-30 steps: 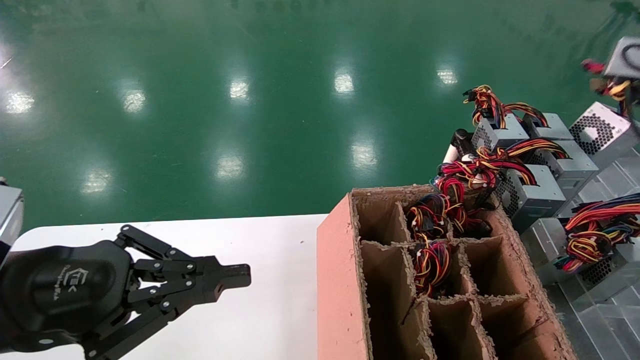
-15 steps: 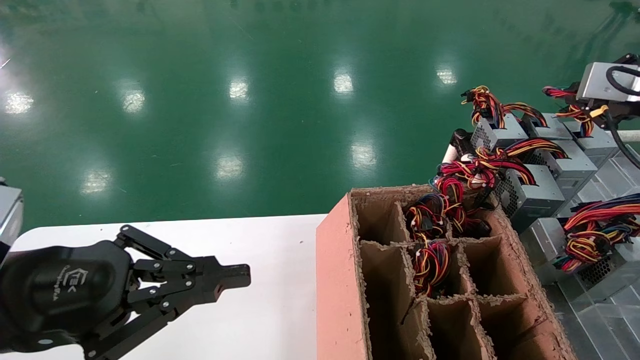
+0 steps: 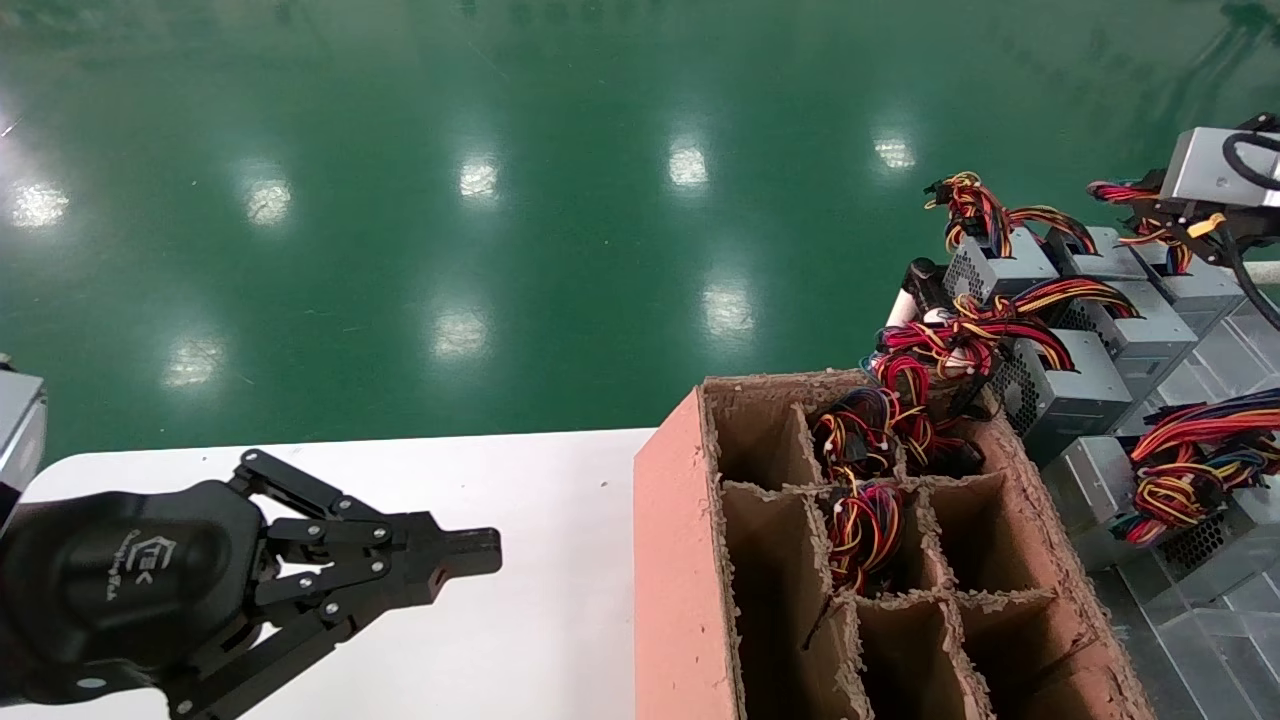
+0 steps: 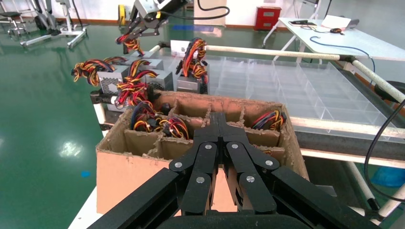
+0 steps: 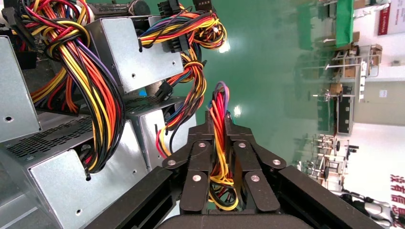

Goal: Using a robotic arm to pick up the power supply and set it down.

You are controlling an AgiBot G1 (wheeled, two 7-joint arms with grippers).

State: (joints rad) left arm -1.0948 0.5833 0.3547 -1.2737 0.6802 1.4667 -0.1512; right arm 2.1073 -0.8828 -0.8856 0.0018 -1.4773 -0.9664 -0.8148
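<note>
My right gripper [image 3: 1165, 212], with its silver wrist bracket and yellow connector, hangs at the far right over the row of silver boxes. In the right wrist view its jaws [image 5: 218, 121] are shut on a red, orange and yellow wire bundle [image 5: 218, 148]. The power supply [image 3: 1195, 285] lies flat on the rack just beneath that gripper, beside others like it. My left gripper [image 3: 470, 553] is parked over the white table, fingers [image 4: 212, 129] pressed together with nothing between them.
A pink cardboard box with dividers [image 3: 680, 560] stands at the table's right end, with wire bundles [image 3: 865, 520] in several cells. More power supplies [image 3: 1060, 385] crowd the clear plastic rack [image 3: 1230, 620] behind it. The white table [image 3: 560, 600] lies under the left gripper.
The right gripper came down slightly and shifted a little at the far right. The power supply that was tilted with its vent face showing now lies flat in the row. The left arm stayed still.
</note>
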